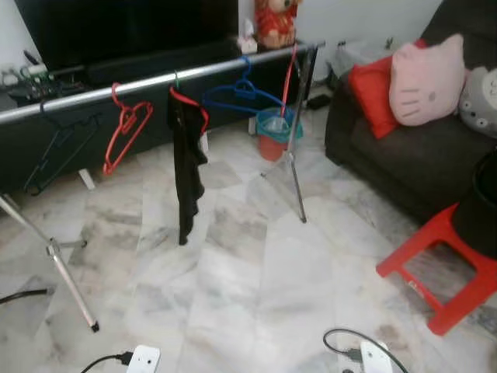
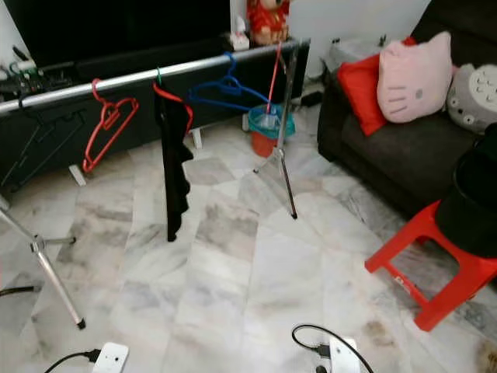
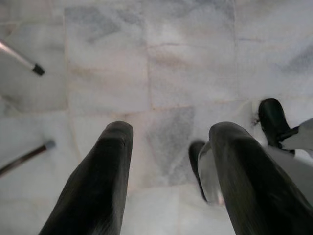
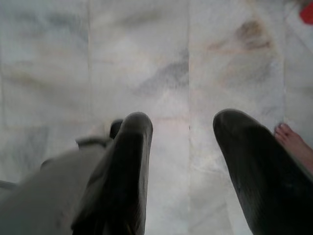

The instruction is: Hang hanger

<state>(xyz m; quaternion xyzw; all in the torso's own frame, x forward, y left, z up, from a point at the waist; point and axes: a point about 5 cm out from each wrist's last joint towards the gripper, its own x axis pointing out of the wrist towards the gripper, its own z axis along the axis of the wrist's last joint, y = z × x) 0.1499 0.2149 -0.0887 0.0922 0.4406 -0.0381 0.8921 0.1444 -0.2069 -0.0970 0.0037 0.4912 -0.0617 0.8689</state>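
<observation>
Head views: a silver rail point(image 1: 155, 81) on tripod legs crosses the room in front of a dark TV cabinet. On the rail hang a red hanger point(image 1: 124, 132), a green hanger carrying a black garment point(image 1: 188, 167), a blue hanger point(image 1: 241, 95), and what looks like a dark hanger point(image 1: 58, 148) near the left end, hard to separate from the cabinet behind it. A red handle stands by the rail's right upright, in a teal bucket point(image 1: 273, 128). Right side: dark sofa point(image 1: 404, 155) with cushions, red stool point(image 1: 446, 268). Left gripper point(image 3: 168, 161), wrist view: fingers spread wide apart, nothing between them, pointed down at the marble floor point(image 1: 256, 280). Right gripper point(image 4: 182, 156): same, fingers wide apart and empty; a person's bare toes point(image 4: 293, 142) at the frame edge. Judgement: both arms are moving empty and no hanger lies loose in view, so the hanging appears done, or a further hanger remains to be fetched; cannot tell which. The robot stands near the rail.
</observation>
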